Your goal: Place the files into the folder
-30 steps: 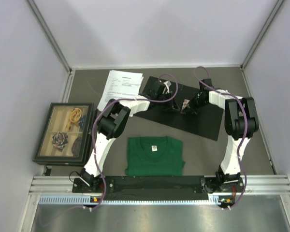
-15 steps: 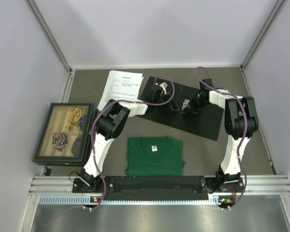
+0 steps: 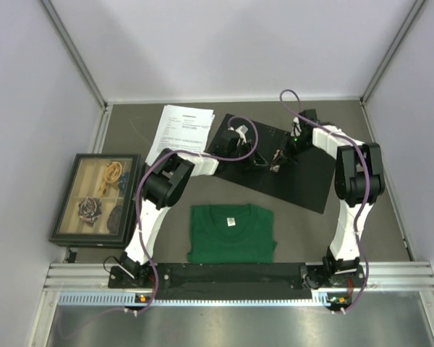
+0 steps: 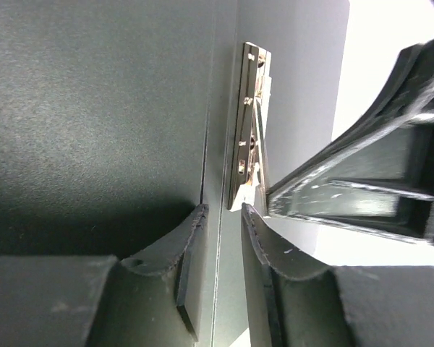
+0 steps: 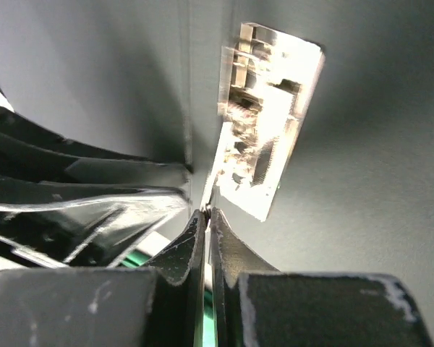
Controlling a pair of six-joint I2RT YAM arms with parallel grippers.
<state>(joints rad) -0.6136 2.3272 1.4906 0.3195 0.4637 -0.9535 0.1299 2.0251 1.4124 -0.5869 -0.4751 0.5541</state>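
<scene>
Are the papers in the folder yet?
Not yet. Done: the folder lies open, black side up. In hand: the right pincer seems to pinch the clip, and the left pincer sits open at the clip's end. Left: the papers lie beside the folder, untouched.

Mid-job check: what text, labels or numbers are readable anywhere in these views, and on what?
On the files: black printed lines, too small to read.
On the shirt: a white neck label, too small to read.
On the clip: no readable marking.
No other text shows in any view.
</scene>
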